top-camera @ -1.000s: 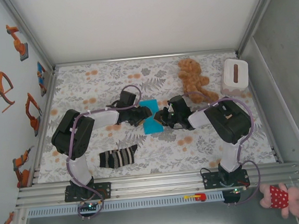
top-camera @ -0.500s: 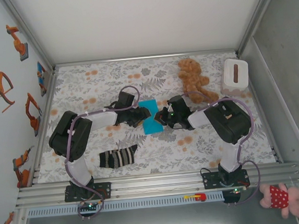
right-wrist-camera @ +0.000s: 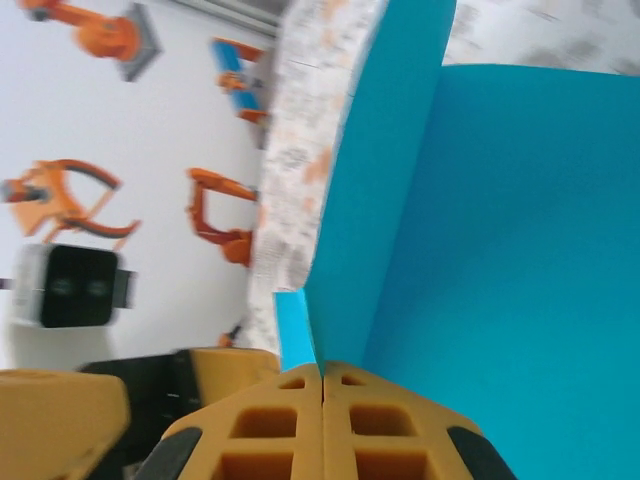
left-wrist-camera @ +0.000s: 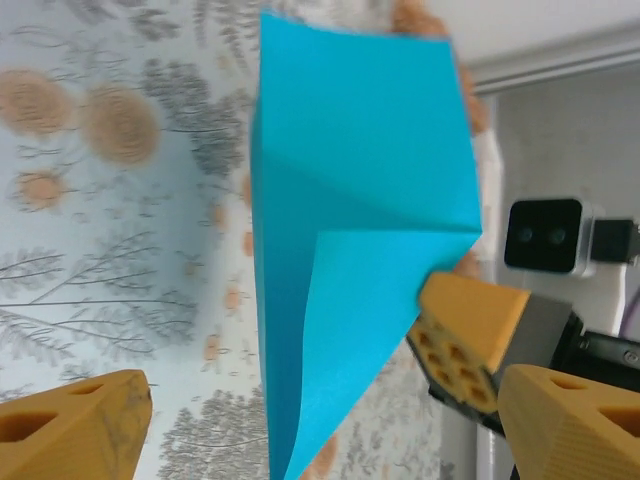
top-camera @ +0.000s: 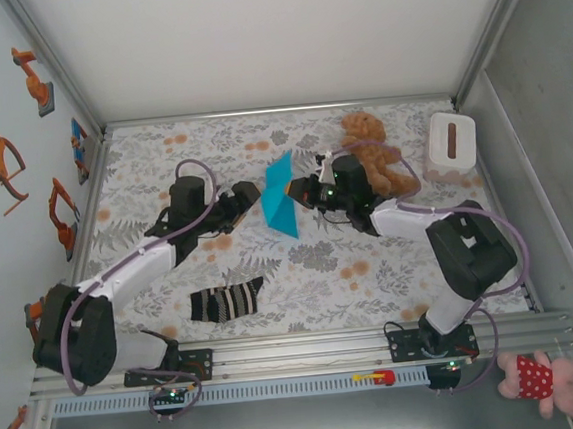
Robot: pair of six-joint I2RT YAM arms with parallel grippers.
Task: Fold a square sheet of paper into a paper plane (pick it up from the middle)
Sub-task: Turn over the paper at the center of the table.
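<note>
The turquoise-blue sheet of paper (top-camera: 279,197) is folded into a pointed kite shape with a centre crease and hangs in the air above the table's middle, point towards me. My right gripper (top-camera: 303,191) is shut on its right edge; in the right wrist view the pads (right-wrist-camera: 322,420) press together on the paper (right-wrist-camera: 500,250). My left gripper (top-camera: 248,194) stands open just left of the paper and is not touching it. In the left wrist view the paper (left-wrist-camera: 350,230) hangs between my wide-apart left fingertips (left-wrist-camera: 80,425).
A brown teddy bear (top-camera: 371,152) lies right behind my right gripper. A white box (top-camera: 451,140) stands at the back right. A black-and-white striped sock (top-camera: 227,300) lies front left. A pink soft toy (top-camera: 552,382) lies off the table at the front right.
The right gripper has lifted the paper off the table and carried it farther back. The left gripper has let go, opened wide and drawn back to the left.
</note>
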